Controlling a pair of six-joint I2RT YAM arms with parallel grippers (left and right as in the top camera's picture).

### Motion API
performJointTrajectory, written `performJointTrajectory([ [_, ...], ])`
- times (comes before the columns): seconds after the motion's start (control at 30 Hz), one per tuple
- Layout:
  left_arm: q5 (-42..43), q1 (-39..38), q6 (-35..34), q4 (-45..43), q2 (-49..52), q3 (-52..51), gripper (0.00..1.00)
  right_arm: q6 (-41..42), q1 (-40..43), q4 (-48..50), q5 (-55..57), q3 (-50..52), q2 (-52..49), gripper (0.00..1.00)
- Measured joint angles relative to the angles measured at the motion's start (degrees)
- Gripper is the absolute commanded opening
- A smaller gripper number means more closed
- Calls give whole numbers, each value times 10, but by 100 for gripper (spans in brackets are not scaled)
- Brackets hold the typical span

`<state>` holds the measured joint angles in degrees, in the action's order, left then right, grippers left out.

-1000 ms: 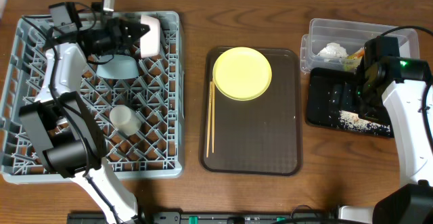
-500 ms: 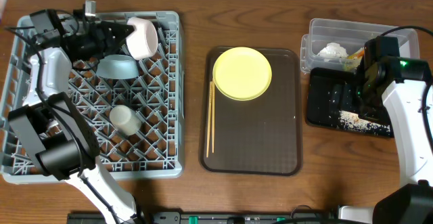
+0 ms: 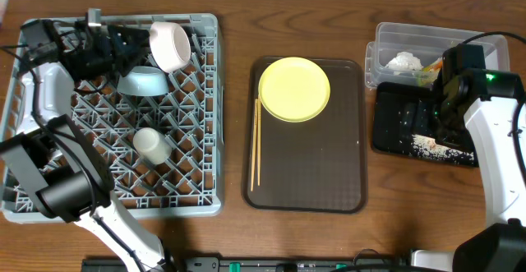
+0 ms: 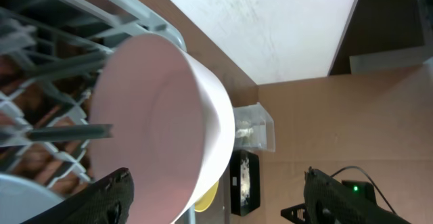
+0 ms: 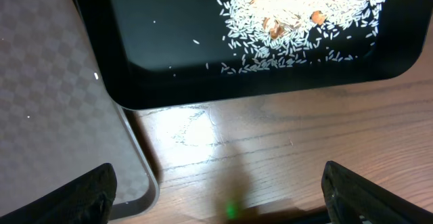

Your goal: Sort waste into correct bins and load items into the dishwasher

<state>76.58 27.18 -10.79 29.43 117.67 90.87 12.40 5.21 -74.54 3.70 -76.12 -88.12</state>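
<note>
standing on its edge at the rear of the large square grey plastic pegged dish rack (image 3: 215,116) is the pinkish-white round bowl (image 3: 170,46), its hollow turned toward the left gripper (image 3: 136,45). that gripper's fingers (image 4: 111,193) are spread wide on either side of the bowl and show no contact with it in the wrist view. just in front of the bowl sits the light blue bowl (image 3: 141,81), tilted among the pegs. the small white cup (image 3: 152,145) lies nearer the rack's middle, apart from both bowls.

the brown rectangular serving tray (image 3: 329,173) lies at table centre. the round yellow plate (image 3: 294,89) rests flat on its far half. the thin wooden chopsticks (image 3: 256,145) lie side by side along its left edge.

at the right, the clear plastic rectangular tub (image 3: 386,38) holds the crumpled white tissue (image 3: 404,62) and the green-and-orange snack wrapper (image 3: 426,76). the flat black rectangular tray (image 3: 394,132) lies just in front of it, with whitish rice scraps (image 5: 304,7) scattered in its near corner.

the right gripper (image 5: 223,204) hangs above the near edge of the black tray, jaws spread wide, nothing between them.
</note>
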Motion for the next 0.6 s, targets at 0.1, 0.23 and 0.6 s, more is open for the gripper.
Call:
performJointTrajectory([
  [0.1,0,10,-2,0,0,0,83,0,0,0,0,0,0,95],
  [0.23,0,13,-6,1,-4,0,79,0,0,0,0,0,0,95],
  [0.6,-64,-27,-10,11,-47,0,76,0,0,-3,0,0,0,95],
])
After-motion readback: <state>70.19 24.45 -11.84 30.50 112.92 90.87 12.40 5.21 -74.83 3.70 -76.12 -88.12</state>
